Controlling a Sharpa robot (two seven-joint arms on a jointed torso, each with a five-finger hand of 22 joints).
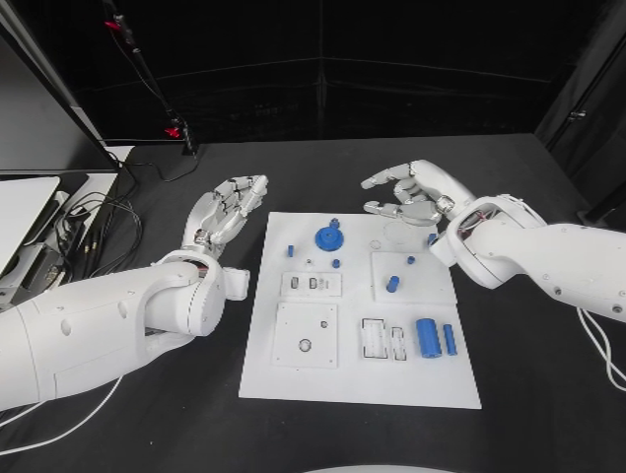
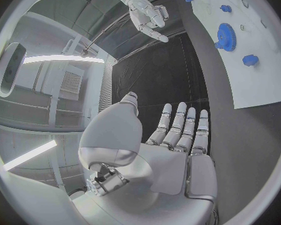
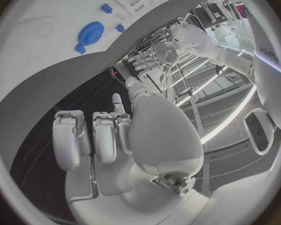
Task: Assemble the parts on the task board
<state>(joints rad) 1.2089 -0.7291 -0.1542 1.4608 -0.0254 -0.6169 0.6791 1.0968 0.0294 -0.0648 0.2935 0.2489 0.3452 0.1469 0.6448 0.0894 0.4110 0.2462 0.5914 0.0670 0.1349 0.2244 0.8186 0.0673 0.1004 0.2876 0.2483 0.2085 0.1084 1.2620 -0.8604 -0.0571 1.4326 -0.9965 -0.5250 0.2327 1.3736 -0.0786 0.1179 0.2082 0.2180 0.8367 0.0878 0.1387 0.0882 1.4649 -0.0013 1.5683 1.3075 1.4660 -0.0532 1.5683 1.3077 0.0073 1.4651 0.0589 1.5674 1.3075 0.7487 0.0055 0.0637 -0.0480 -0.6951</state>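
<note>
Your task board (image 1: 344, 384) lies flat in the middle of the black table (image 1: 540, 394), its long side running from near to far. At its far end you see a blue gear-shaped disc (image 1: 328, 237) with small blue pegs (image 1: 337, 263) near it. On the right half, at mid-length, a small blue cylinder (image 1: 392, 284) rests on a raised white square. Nearer to you, on the right, a larger blue cylinder (image 1: 428, 337) lies beside a thin blue pin (image 1: 450, 339), the two side by side and just apart. Left of them are two slotted white inserts (image 1: 385, 341), and on the left half a white square plate with small holes and, beyond it, a smaller oblong one with slots.

Your left hand (image 1: 228, 212) hovers above the table just off the board's far left corner. Its fingers are stretched out straight and apart, and it holds nothing. In the left wrist view the same hand (image 2: 178, 140) shows its fingers extended side by side, with the gear-shaped disc (image 2: 226, 36) on the board off to one side.

Your right hand (image 1: 409, 197) hangs over the far edge of the board, a little right of the disc. Its fingers are curled partway inward, and nothing lies between them. The right wrist view shows that hand (image 3: 115, 140) with its fingers bent down and bare, the disc (image 3: 90, 33) on the board beyond them.
</note>
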